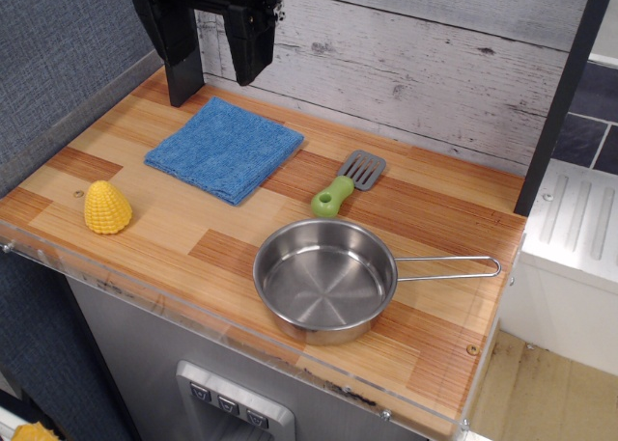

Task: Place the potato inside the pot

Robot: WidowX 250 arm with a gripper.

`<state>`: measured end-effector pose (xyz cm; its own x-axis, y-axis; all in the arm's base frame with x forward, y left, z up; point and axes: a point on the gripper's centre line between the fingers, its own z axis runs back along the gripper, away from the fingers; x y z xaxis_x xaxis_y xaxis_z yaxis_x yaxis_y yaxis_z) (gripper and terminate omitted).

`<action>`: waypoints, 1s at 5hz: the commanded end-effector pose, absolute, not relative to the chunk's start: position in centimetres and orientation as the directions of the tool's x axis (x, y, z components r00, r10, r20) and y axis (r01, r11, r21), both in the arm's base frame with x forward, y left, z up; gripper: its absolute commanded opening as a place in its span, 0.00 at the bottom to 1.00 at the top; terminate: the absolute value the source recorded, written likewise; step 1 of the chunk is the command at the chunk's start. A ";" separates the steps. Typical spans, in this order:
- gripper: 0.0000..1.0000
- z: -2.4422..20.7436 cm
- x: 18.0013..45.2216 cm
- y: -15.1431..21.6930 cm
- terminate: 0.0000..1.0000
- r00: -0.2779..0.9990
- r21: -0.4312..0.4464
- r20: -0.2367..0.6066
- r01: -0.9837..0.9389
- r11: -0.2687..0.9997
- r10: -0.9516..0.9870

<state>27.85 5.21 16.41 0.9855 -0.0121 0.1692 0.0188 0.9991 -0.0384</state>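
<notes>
The potato (107, 207) is a small yellow bumpy dome that sits on the wooden counter at the left, near the front edge. The pot (324, 279) is a shiny steel pan at the front middle, empty, with its wire handle (454, 266) pointing right. My gripper (214, 86) hangs at the top left, above the back of the counter, well behind the potato and far from the pot. Its two black fingers are spread apart with nothing between them.
A folded blue cloth (225, 148) lies at the back left, just under the gripper. A grey spatula with a green handle (346, 183) lies behind the pot. A dark post (560, 94) stands at the right, and a clear lip edges the counter's front.
</notes>
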 end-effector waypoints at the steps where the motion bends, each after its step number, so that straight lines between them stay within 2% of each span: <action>1: 1.00 16.4 27.8 5.2 0.00 0.986 -0.038 0.169 0.019 0.999 -0.012; 3: 1.00 15.1 24.8 11.3 0.00 0.987 0.015 0.160 -0.023 1.000 0.020; 4: 1.00 13.9 23.2 14.0 0.00 0.989 0.084 0.147 0.023 0.996 -0.035; 5: 1.00 11.5 22.4 15.7 0.00 0.992 0.123 0.116 0.037 0.992 -0.051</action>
<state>22.31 15.32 10.39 0.9945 -0.0506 0.0912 0.0408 0.9935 0.1064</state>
